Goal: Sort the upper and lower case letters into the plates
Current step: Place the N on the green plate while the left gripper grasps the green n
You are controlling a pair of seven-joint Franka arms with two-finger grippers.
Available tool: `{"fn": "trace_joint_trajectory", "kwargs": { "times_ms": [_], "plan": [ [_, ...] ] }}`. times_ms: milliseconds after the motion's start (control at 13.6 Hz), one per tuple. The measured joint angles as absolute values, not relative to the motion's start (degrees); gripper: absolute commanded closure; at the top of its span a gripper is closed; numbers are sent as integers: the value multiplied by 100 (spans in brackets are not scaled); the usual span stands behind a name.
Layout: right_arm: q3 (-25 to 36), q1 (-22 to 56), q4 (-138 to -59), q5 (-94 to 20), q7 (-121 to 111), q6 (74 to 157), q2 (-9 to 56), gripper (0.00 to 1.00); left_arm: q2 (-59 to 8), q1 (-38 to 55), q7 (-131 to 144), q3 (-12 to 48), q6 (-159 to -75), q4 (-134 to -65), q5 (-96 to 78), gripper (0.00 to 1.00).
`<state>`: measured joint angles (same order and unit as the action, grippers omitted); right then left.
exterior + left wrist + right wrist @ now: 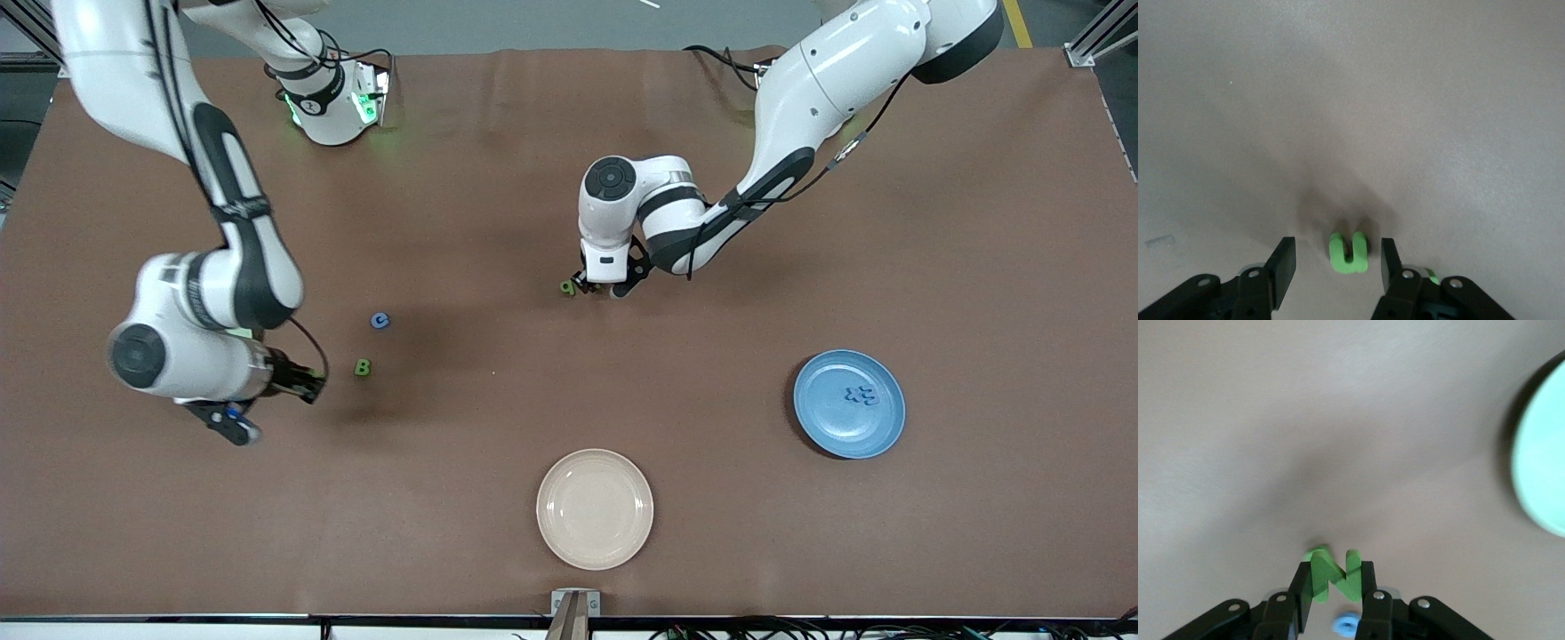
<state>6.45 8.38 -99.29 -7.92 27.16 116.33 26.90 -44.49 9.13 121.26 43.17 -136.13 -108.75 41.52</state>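
My left gripper (603,286) is open, low over the middle of the table. A small green letter (567,286) lies on the table there; in the left wrist view the green letter (1349,253) lies between the fingertips of my left gripper (1338,257), untouched. My right gripper (313,384) is shut on a green N (1328,570), held above the table near the right arm's end. The mint green plate (1545,460) shows only at the edge of the right wrist view. The blue plate (831,427), toward the left arm's end, holds blue letters (861,396).
A blue letter (380,321) and a green B (363,367) lie on the table beside my right gripper. A cream-beige plate (594,508) with nothing in it sits near the front edge, mid-table. The table cover is brown.
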Motion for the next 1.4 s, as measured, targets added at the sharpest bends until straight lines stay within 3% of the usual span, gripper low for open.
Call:
{"fn": "trace_joint_trajectory", "kwargs": {
  "times_ms": [147,368,442,810,1104,1398],
  "plan": [
    [652,405,-10594,-748,1632,11984,2341,84,-4511,990,12152,4253,-13615,-10805,4152,55],
    [659,-299,-11552,-734,-224,12898,2133,84,-4551,995,12153,4246,-13649,-10744,4152,93],
    [660,-508,-11748,-733,-771,13138,2133,84,-4551,996,12153,4246,-13649,-10735,4152,100],
    [657,-1041,-12030,-731,-1916,13435,2135,83,-4406,808,11919,4222,-13530,-10579,4152,100],
    [653,-1097,-12395,-731,-2099,13952,2227,81,-3883,-227,10210,4211,-13132,-10500,4152,100],
    [646,-1102,-12502,-730,-2113,14144,2372,73,-3810,-1295,8415,4192,-13002,-10456,4152,100]
  ]
}}
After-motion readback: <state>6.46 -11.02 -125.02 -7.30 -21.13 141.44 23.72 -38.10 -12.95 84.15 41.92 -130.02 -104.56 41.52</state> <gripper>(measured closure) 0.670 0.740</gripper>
